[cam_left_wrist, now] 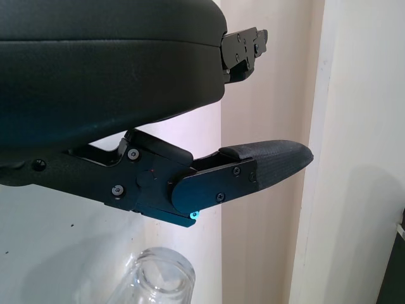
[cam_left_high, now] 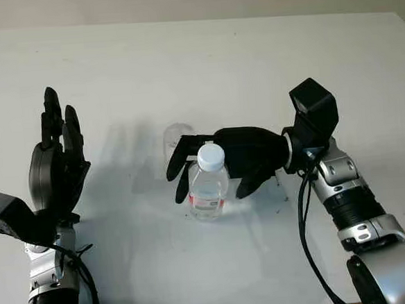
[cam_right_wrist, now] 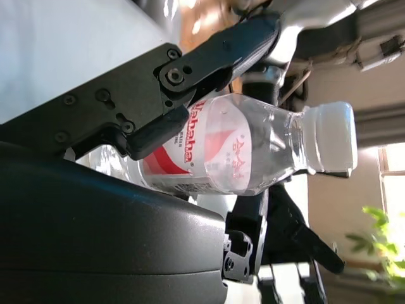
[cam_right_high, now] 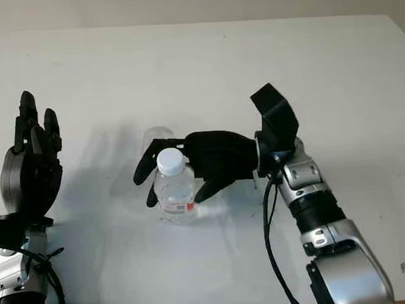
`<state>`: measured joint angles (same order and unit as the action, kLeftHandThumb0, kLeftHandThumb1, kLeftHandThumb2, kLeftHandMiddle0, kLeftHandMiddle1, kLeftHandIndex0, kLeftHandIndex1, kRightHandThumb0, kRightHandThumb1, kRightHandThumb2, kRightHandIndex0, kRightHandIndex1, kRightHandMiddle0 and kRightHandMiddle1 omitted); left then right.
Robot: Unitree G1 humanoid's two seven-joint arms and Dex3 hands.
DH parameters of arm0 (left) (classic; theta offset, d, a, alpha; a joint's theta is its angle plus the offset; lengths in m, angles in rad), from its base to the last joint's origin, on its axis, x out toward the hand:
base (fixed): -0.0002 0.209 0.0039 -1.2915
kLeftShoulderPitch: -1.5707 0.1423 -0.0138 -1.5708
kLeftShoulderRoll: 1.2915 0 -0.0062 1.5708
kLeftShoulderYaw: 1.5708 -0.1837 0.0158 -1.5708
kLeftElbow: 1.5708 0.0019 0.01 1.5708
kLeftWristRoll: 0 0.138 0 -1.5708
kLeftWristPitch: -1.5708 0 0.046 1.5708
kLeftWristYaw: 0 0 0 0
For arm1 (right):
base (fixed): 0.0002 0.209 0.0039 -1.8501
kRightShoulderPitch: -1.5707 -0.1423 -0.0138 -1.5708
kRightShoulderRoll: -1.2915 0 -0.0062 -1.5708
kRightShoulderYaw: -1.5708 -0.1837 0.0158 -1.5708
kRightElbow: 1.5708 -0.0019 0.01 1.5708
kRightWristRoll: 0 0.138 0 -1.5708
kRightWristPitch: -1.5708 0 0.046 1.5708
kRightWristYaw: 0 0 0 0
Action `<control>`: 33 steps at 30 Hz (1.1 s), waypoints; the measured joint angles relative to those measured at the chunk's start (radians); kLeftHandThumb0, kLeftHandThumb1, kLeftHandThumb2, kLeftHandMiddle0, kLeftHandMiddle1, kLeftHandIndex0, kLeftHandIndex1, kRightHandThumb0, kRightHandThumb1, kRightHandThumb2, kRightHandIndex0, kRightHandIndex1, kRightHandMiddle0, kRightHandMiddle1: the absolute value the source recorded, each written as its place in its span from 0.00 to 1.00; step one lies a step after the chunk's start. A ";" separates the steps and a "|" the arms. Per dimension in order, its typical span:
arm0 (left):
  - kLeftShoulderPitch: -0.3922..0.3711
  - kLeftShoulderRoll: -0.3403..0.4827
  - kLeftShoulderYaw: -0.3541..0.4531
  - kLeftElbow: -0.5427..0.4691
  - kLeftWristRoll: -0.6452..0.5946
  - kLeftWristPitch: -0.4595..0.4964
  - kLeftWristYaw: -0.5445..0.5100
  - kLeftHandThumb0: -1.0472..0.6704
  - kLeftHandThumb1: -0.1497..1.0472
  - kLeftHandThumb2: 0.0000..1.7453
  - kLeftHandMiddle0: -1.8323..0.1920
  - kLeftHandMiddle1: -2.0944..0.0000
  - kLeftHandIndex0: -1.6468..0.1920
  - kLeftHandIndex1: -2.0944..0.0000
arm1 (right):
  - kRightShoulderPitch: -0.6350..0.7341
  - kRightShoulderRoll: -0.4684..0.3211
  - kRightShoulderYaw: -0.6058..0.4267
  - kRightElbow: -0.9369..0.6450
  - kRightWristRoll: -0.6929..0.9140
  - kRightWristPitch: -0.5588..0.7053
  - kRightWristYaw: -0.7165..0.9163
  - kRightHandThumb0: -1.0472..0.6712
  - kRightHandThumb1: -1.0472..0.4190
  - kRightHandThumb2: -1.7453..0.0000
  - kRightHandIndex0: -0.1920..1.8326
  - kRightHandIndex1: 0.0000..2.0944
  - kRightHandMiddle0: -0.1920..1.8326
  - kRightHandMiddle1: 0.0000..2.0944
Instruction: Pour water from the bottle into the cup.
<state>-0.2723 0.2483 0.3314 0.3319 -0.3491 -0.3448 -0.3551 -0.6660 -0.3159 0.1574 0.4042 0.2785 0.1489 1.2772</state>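
A clear water bottle (cam_left_high: 208, 186) with a white cap and a red-and-white label stands upright at the table's middle. My right hand (cam_left_high: 211, 171) reaches in from the right and is curled around it, two fingers (cam_left_high: 179, 169) behind the bottle and the thumb to its right. In the right wrist view the bottle (cam_right_wrist: 240, 158) lies against the palm with a finger (cam_right_wrist: 190, 88) across its label. A clear cup (cam_left_high: 176, 136) stands just behind the hand, its rim also in the left wrist view (cam_left_wrist: 161, 278). My left hand (cam_left_high: 54, 162) is held up, open, at the table's left.
The white table (cam_left_high: 224, 60) stretches bare behind and to both sides of the bottle. Its far edge meets a beige wall. A black cable (cam_left_high: 306, 221) hangs along my right forearm.
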 measured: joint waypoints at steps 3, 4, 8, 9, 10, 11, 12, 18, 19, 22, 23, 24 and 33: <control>-0.001 -0.001 0.000 0.000 0.000 0.000 0.001 0.20 1.00 0.37 1.00 1.00 1.00 1.00 | 0.069 0.017 -0.008 -0.096 -0.013 -0.031 -0.115 0.33 0.15 0.96 0.38 0.96 0.32 0.95; -0.001 -0.001 0.000 0.000 0.000 0.000 0.001 0.20 1.00 0.37 1.00 1.00 1.00 1.00 | 0.099 0.025 -0.009 -0.133 -0.020 -0.052 -0.157 0.33 0.14 0.96 0.43 0.98 0.36 0.97; -0.002 -0.001 0.000 0.001 0.000 -0.001 0.000 0.20 1.00 0.37 1.00 1.00 1.00 1.00 | 0.177 0.043 -0.010 -0.233 -0.051 -0.189 -0.254 0.34 0.10 0.97 0.62 1.00 0.55 1.00; -0.002 -0.001 0.000 0.001 0.000 -0.001 0.000 0.20 1.00 0.37 1.00 1.00 1.00 1.00 | 0.189 0.045 -0.008 -0.250 -0.062 -0.231 -0.270 0.33 0.08 0.96 0.67 1.00 0.61 1.00; -0.002 -0.001 0.000 0.001 0.000 -0.001 0.000 0.20 1.00 0.37 1.00 1.00 1.00 1.00 | 0.199 0.047 -0.006 -0.263 -0.072 -0.274 -0.285 0.33 0.07 0.96 0.70 1.00 0.64 1.00; -0.002 -0.001 0.000 0.001 0.000 -0.001 -0.001 0.20 1.00 0.37 1.00 1.00 1.00 1.00 | 0.208 0.049 -0.002 -0.276 -0.080 -0.306 -0.295 0.33 0.06 0.96 0.74 1.00 0.67 1.00; -0.002 -0.001 0.000 0.002 0.000 -0.001 -0.001 0.20 1.00 0.37 1.00 1.00 1.00 1.00 | 0.215 0.050 0.003 -0.289 -0.089 -0.332 -0.308 0.33 0.05 0.96 0.78 1.00 0.71 1.00; -0.002 -0.001 0.000 0.002 -0.001 -0.001 -0.003 0.20 1.00 0.37 1.00 1.00 1.00 1.00 | 0.251 0.050 0.014 -0.321 -0.109 -0.393 -0.362 0.36 0.00 0.88 0.90 1.00 0.85 1.00; -0.002 -0.001 0.000 0.002 -0.001 -0.001 -0.003 0.20 1.00 0.37 1.00 1.00 1.00 1.00 | 0.255 0.050 0.014 -0.321 -0.108 -0.395 -0.369 0.37 0.00 0.87 0.91 1.00 0.87 1.00; -0.002 -0.001 0.000 0.003 -0.001 -0.004 -0.002 0.21 1.00 0.37 1.00 1.00 1.00 1.00 | 0.264 0.053 0.014 -0.321 -0.105 -0.404 -0.395 0.38 0.00 0.84 0.92 1.00 0.88 1.00; -0.002 -0.001 0.000 0.003 -0.001 -0.004 -0.002 0.20 1.00 0.37 1.00 1.00 1.00 1.00 | 0.265 0.055 0.013 -0.321 -0.105 -0.404 -0.406 0.38 0.00 0.83 0.92 1.00 0.87 1.00; -0.002 -0.001 0.000 0.003 -0.001 -0.004 -0.002 0.20 1.00 0.37 1.00 1.00 1.00 1.00 | 0.265 0.056 0.012 -0.321 -0.105 -0.404 -0.418 0.38 0.00 0.82 0.92 1.00 0.86 1.00; -0.002 -0.001 0.000 0.002 0.000 -0.004 0.000 0.20 1.00 0.37 1.00 1.00 1.00 1.00 | 0.250 0.106 -0.083 -0.285 0.000 -0.291 -0.564 0.37 0.00 0.78 1.00 1.00 1.00 1.00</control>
<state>-0.2742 0.2474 0.3312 0.3335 -0.3495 -0.3490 -0.3553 -0.4162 -0.2101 0.0742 0.1189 0.2783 -0.1420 0.7136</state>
